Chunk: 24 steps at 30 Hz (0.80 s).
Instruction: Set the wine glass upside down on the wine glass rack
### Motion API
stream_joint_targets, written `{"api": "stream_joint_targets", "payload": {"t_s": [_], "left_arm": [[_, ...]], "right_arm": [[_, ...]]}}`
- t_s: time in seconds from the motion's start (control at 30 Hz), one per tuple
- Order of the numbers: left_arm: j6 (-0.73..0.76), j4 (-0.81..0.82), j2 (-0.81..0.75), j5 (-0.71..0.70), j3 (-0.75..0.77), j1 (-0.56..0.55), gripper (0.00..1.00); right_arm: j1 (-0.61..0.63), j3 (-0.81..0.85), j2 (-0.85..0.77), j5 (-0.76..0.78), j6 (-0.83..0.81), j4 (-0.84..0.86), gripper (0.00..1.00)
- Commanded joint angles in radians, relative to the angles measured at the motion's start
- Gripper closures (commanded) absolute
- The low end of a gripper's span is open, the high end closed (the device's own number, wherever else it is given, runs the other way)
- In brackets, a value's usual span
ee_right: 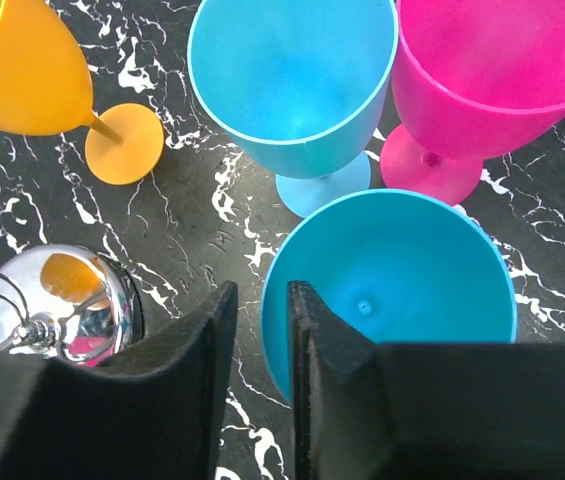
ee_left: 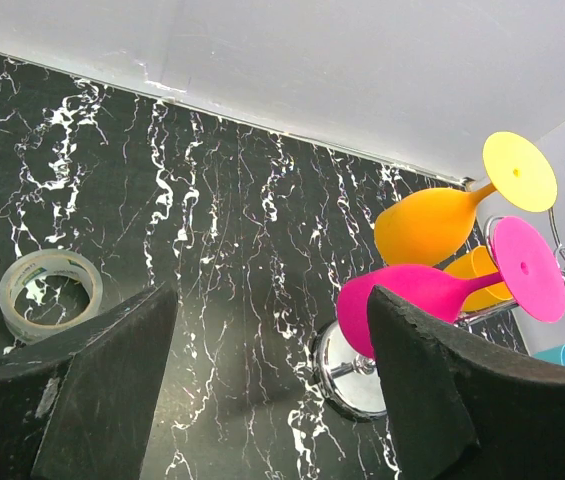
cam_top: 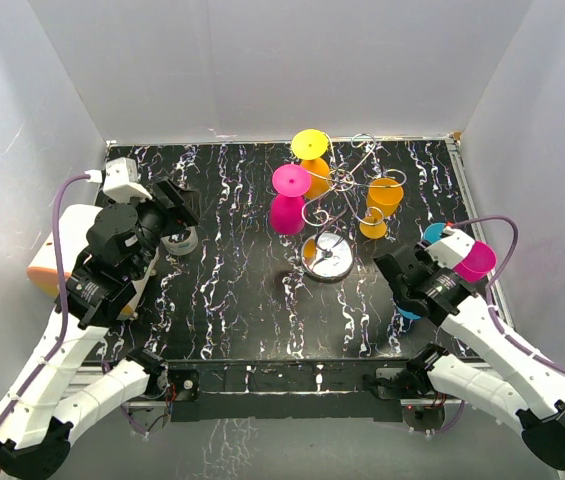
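We see the right gripper (ee_right: 262,300) narrowed, straddling the rim of the upright blue wine glass (ee_right: 402,270), right of the rack (cam_top: 347,190). We can't tell if it's pinched. The left gripper (ee_left: 272,310) is spread wide and holds nothing.

The wine glass (ee_right: 402,270) is blue; the table (cam_top: 222,290) black, veined white.

No readable text, labels or numbers in any view.
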Motion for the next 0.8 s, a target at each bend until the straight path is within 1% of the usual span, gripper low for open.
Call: {"api": "stream_joint_targets", "payload": {"t_s": [0.0,0.07,0.1,0.2,0.33,0.43,0.57,0.63,0.73,0.77], "left_arm": [[-0.01,0.009,-0.018,0.012,0.024,0.002,0.25],[-0.016,0.013,-0.021,0.024,0.023,0.003,0.25],[-0.018,0.013,-0.022,0.031,0.022,0.002,0.25],[-0.02,-0.003,-0.024,0.065,0.005,0.003,0.25],[-0.07,-0.023,-0.038,0.122,-0.076,0.002,0.23],[-0.114,0.002,-0.029,0.226,-0.124,0.002,0.16],[-0.154,0.046,0.002,0.331,-0.163,0.003,0.13],[-0.16,0.066,0.013,0.36,-0.175,0.002,0.11],[-0.165,0.084,0.021,0.377,-0.18,0.002,0.1],[-0.166,0.084,0.023,0.378,-0.178,0.002,0.1]], "right_arm": [[-0.004,0.004,-0.023,0.013,0.043,-0.008,0.83],[-0.003,0.014,-0.023,0.001,0.041,-0.014,0.96],[-0.003,0.021,-0.022,-0.012,0.032,-0.02,1.0],[-0.003,0.04,-0.035,-0.056,0.026,-0.049,1.0],[-0.003,0.068,-0.084,-0.12,-0.054,-0.001,1.0],[-0.004,0.12,-0.095,-0.181,-0.103,0.018,1.0],[-0.002,0.195,-0.095,-0.251,-0.142,0.003,1.0],[-0.003,0.229,-0.103,-0.282,-0.176,0.006,1.0],[-0.003,0.286,-0.117,-0.347,-0.268,0.039,1.0],[-0.002,0.301,-0.123,-0.392,-0.307,0.057,1.0]]}}
